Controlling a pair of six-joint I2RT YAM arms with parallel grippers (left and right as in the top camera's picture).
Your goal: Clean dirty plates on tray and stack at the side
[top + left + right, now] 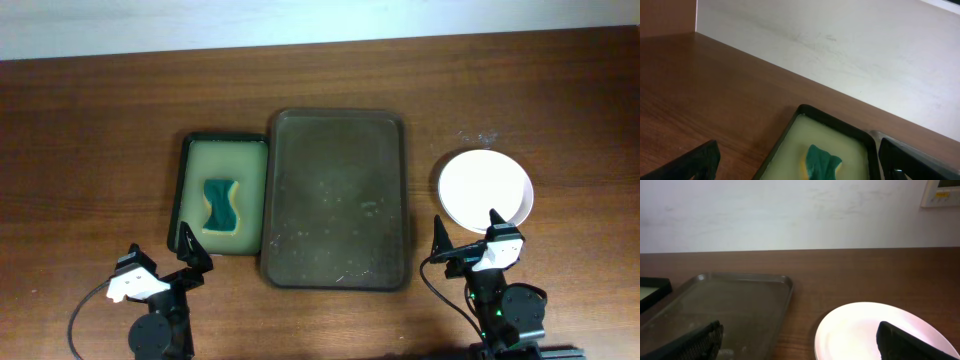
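The large dark brown tray [337,200] lies mid-table with nothing on it; it also shows in the right wrist view [730,305]. A white plate [485,187], with no smudge visible, sits on the table to the tray's right, seen too in the right wrist view [865,332]. I cannot tell whether it is one plate or a stack. My left gripper [160,270] is open and empty near the front edge, its fingers framing the small tray in the left wrist view [800,167]. My right gripper [468,248] is open and empty just in front of the plate.
A smaller dark-rimmed tray [195,195] with a pale green-yellow inside lies left of the big tray and holds a green and yellow sponge [222,206], also in the left wrist view [821,161]. A white wall runs along the table's far edge.
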